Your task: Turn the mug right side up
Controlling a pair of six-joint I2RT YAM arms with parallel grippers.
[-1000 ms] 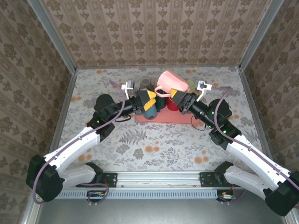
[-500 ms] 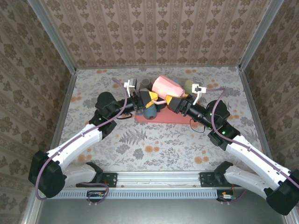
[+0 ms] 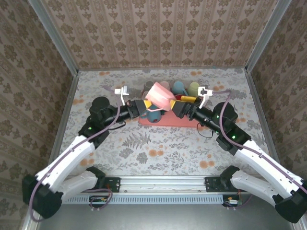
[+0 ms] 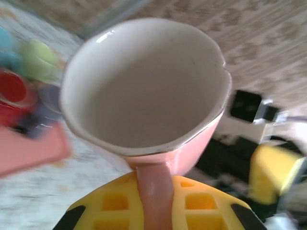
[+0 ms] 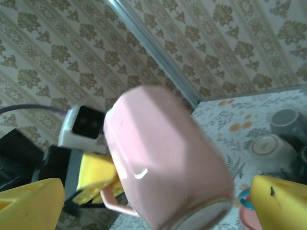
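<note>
Floral surface (image 3: 158, 143), far centre: pink mug (image 3: 158, 96) tilted above tray (image 3: 165, 121) of cups (image 3: 179, 87), handle clamped in left gripper (image 3: 145, 107); right gripper (image 3: 182, 104) spread apart alongside. Risk: swivel on thin handle, fall onto cups.

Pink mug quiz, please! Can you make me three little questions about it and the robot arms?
1. Which part of the pink mug does the left gripper pinch? A: the rim. B: the handle. C: the base.
2. True or false: the right gripper is open.
3. Fill the gap: the fingers of both grippers are coloured ____.

Key: 1 B. 2 true. 3 yellow.
</note>
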